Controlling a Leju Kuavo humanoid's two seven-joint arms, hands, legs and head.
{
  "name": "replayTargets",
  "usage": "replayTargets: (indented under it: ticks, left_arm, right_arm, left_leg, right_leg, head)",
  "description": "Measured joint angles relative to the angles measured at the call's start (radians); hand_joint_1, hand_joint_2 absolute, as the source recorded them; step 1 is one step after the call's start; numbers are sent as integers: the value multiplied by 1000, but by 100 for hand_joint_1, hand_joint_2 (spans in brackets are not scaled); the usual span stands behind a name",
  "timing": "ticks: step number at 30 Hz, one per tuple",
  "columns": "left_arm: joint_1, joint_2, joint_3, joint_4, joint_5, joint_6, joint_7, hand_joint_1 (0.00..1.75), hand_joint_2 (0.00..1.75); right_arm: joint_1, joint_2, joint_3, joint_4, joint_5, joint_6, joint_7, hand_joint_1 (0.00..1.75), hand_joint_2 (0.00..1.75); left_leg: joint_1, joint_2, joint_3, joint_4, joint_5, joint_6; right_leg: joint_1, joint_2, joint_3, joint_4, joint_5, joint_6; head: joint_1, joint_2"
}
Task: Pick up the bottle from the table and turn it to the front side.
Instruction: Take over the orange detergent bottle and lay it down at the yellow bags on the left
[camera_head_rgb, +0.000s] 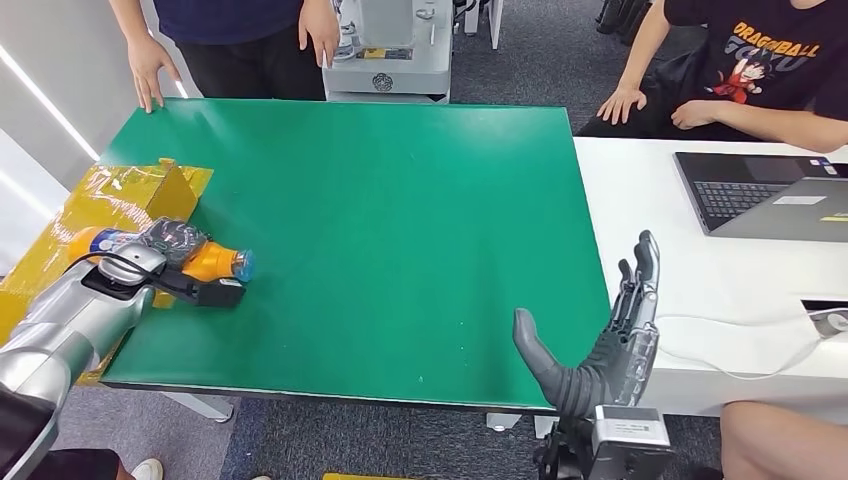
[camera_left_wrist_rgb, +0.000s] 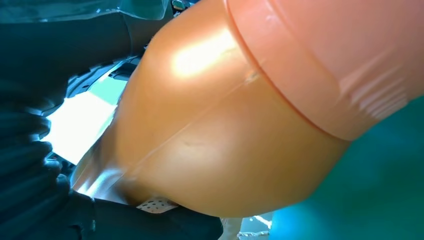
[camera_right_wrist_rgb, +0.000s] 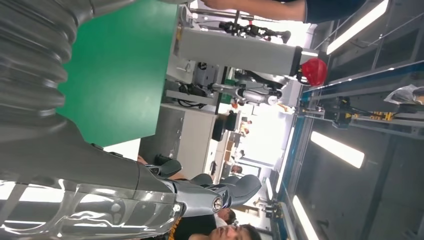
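Note:
An orange bottle (camera_head_rgb: 212, 263) with a blue cap lies on its side near the left edge of the green table (camera_head_rgb: 400, 200), cap pointing right. My left hand (camera_head_rgb: 168, 248) grips its body from the left; dark fingers wrap over it. In the left wrist view the orange bottle (camera_left_wrist_rgb: 225, 125) sits right against the camera with dark fingers (camera_left_wrist_rgb: 30, 165) around it. My right hand (camera_head_rgb: 605, 340) is raised over the table's right front corner, fingers spread, holding nothing; its fingers (camera_right_wrist_rgb: 215, 192) reach out into the room in the right wrist view.
A yellow-taped box (camera_head_rgb: 120, 200) stands at the table's left edge behind the bottle. A person's hands (camera_head_rgb: 150, 70) rest at the far edge. On a white desk (camera_head_rgb: 650, 200) to the right lie a laptop (camera_head_rgb: 770, 195) and a cable, with another person seated behind.

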Motion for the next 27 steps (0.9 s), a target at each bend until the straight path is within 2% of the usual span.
replayTargets:
  ticks: [16,20,27]
  left_arm:
    - [45,-8,8,0,13,29,15,175,175]
    - [47,-8,11,0,12,19,19,0,175]
    - [63,-9,24,0,11,22,58,0,175]
  right_arm:
    - [8,-3,0,-7,31,22,28,0,175]
    - [8,-3,-1,-6,33,28,29,0,175]
    - [8,-3,0,-5,34,42,29,0,175]
  left_leg:
    - [0,0,0,0,0,0]
    - [0,0,0,0,0,0]
    - [0,0,0,0,0,0]
  right_leg:
    - [0,0,0,0,0,0]
    - [0,0,0,0,0,0]
    - [0,0,0,0,0,0]
  head:
    - [0,0]
    - [0,0]
    - [0,0]
